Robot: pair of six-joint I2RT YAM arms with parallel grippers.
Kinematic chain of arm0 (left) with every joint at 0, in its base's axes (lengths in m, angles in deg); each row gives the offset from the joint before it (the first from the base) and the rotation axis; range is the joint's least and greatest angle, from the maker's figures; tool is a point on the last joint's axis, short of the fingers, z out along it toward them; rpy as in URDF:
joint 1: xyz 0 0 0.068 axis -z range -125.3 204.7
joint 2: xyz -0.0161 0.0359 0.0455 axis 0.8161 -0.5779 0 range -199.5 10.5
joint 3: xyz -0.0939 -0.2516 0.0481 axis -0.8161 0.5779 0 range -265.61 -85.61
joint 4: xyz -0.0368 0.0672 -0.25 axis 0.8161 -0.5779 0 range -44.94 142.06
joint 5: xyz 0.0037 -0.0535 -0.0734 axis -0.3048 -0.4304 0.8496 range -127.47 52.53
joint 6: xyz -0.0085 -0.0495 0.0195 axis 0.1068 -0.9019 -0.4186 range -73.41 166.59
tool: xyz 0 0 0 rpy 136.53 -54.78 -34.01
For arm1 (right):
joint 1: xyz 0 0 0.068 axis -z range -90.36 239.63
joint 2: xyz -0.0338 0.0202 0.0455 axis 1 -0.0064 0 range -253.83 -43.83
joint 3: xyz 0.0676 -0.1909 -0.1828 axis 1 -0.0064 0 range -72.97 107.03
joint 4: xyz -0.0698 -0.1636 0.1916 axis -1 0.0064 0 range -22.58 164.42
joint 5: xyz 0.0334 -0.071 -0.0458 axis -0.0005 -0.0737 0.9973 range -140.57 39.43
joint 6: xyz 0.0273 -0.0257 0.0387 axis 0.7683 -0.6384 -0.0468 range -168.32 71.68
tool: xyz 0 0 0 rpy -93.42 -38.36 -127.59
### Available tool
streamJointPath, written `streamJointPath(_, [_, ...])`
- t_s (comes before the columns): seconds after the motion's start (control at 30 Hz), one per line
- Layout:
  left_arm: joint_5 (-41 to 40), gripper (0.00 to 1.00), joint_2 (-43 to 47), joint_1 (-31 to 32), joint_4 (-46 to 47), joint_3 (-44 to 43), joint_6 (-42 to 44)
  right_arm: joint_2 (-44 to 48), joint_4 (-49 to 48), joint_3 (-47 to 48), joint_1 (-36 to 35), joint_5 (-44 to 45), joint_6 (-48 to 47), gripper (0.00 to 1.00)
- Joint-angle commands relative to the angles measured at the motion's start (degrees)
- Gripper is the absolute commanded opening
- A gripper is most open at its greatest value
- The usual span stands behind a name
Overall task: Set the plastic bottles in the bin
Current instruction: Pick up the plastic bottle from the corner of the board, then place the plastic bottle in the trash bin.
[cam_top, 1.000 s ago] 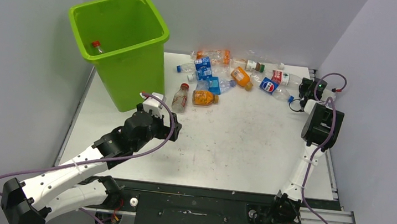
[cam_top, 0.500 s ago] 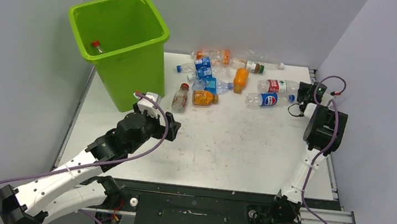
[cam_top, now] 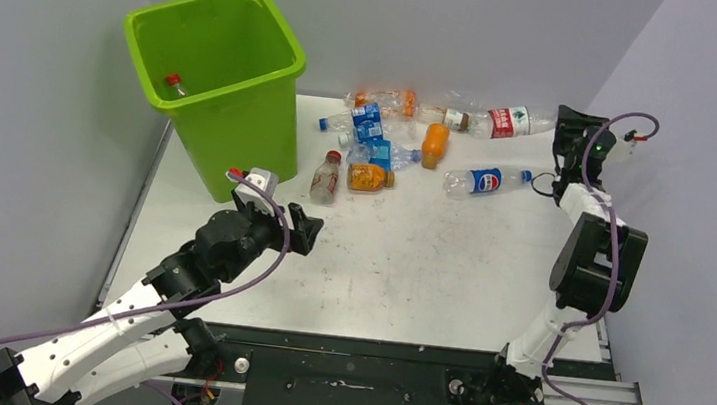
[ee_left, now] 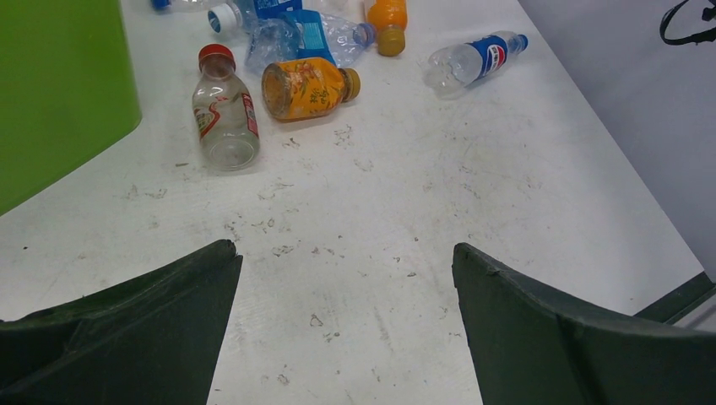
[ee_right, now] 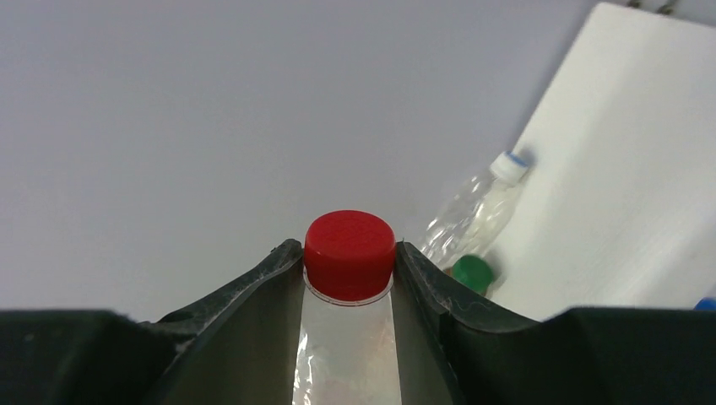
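Note:
The lime-green bin [cam_top: 295, 53] stands at the back left with a red-capped bottle [cam_top: 175, 83] inside. Several plastic bottles [cam_top: 375, 124] lie in a cluster behind the table's middle, among them an orange one [cam_top: 433, 142] and a Pepsi one [cam_top: 482, 180]. My right gripper [cam_top: 559, 133] is raised at the back right, shut on a clear red-labelled bottle [cam_top: 510, 121]. In the right wrist view its red cap [ee_right: 349, 245] sits between the fingertips of the right gripper [ee_right: 347, 255]. My left gripper [cam_top: 303, 229] [ee_left: 344, 253] hangs open and holds nothing, short of a red-capped bottle [ee_left: 224, 114] and an orange bottle [ee_left: 308, 87].
The bin wall [ee_left: 59, 84] is close on the left of the left gripper. Grey walls close in the back and both sides. A clear bottle with a pale cap [ee_right: 481, 207] and a green cap [ee_right: 471, 272] lie below the right gripper. The table's right edge [cam_top: 595, 288] runs beside the right arm.
The right gripper has lifted the red-labelled bottle off the table, up and back. The Pepsi and orange bottles got nudged. The left arm has risen a little.

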Motion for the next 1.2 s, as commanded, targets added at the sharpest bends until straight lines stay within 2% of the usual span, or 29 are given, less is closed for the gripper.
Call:
streamJointPath(0.0, [-0.06,0.96,2.82,-0.1,5.17,0.73,0.08,16.04,-6.35,-7.39,-8.02,-1.93,-14.24,0.05])
streamJointPath(0.07, [-0.06,0.96,4.01,-0.02,6.2,1.43,0.63,22.18,-7.84,-12.57,-12.08,-2.18,-18.65,0.05])
streamJointPath(0.13, [0.09,0.96,5.47,-0.01,7.53,2.23,1.19,27.58,-9.11,-16.77,-14.94,-6.03,-22.15,0.05])
streamJointPath(0.27, [2.48,0.96,8.61,0.28,12.72,4.53,1.33,39.01,-5.89,-23.41,-21.07,-12.59,-29.74,0.05])
streamJointPath(0.4, [11.03,0.96,9.34,0.37,21.9,6.02,-0.28,47.56,-2.62,-27.67,-26.95,-22.76,-34.11,0.05])
streamJointPath(0.57, [23.36,0.96,2.82,0.31,25.91,1.84,-4.02,54.02,-5.83,-34.07,-39.4,-29.47,-33.3,0.05])
streamJointPath(0.77, [37.41,0.96,-7.74,0.39,28.36,-1.61,-7.23,56.47,-12.57,-38.99,-48.4,-31.06,-31.18,0.05])
streamJointPath(1.03, [46.19,0.96,-12.67,0.47,32.95,-1.43,-11.27,54.54,-21.25,-40.3,-49.66,-32.1,-28.05,0.05])
streamJointPath(1.1, [46.92,0.99,-13.43,0.51,33.91,-1.31,-11.99,54.1,-22.75,-40.49,-49.86,-31.86,-27.47,0.05])
streamJointPath(1.17, [48.04,0.9,-13.94,0.49,35.94,-1.06,-13.13,53.67,-23.19,-40.34,-50.16,-31.59,-27.34,0.05])
